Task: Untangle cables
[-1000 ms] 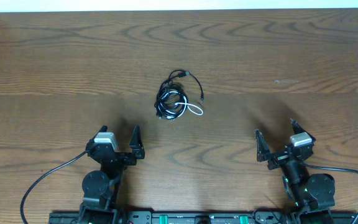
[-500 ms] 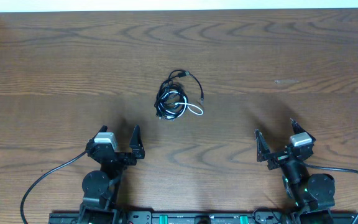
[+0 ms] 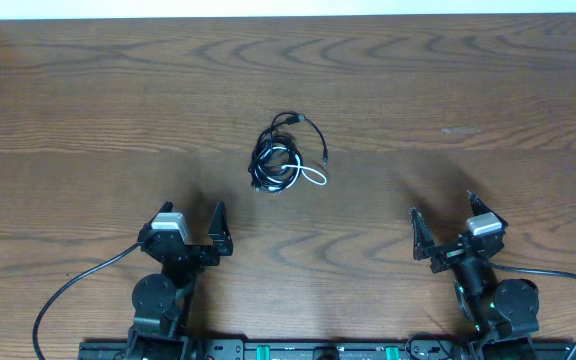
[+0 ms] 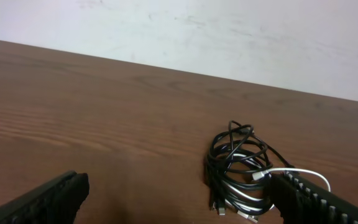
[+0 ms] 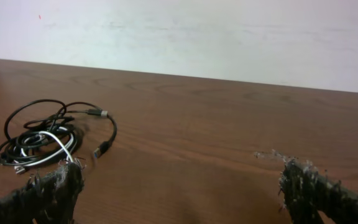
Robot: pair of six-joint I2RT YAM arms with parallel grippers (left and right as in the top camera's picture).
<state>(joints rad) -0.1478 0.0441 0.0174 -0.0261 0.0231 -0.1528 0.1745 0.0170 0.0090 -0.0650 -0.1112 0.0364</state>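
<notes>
The cables (image 3: 286, 160) lie in one tangled bundle near the middle of the wooden table: black cords coiled together with a white cord looping out to the right. The left wrist view shows the cables (image 4: 244, 171) ahead and to the right. In the right wrist view the cables (image 5: 45, 138) are ahead at the left. My left gripper (image 3: 196, 224) stands open near the front edge, well short of the bundle, with nothing between its fingers. My right gripper (image 3: 440, 225) is open too, empty, at the front right.
The brown wooden table (image 3: 468, 80) stretches wide on all sides of the bundle. A white wall (image 4: 229, 37) rises behind the far edge. Thick black arm cables (image 3: 78, 285) trail off the front at the left and at the right (image 3: 568, 280).
</notes>
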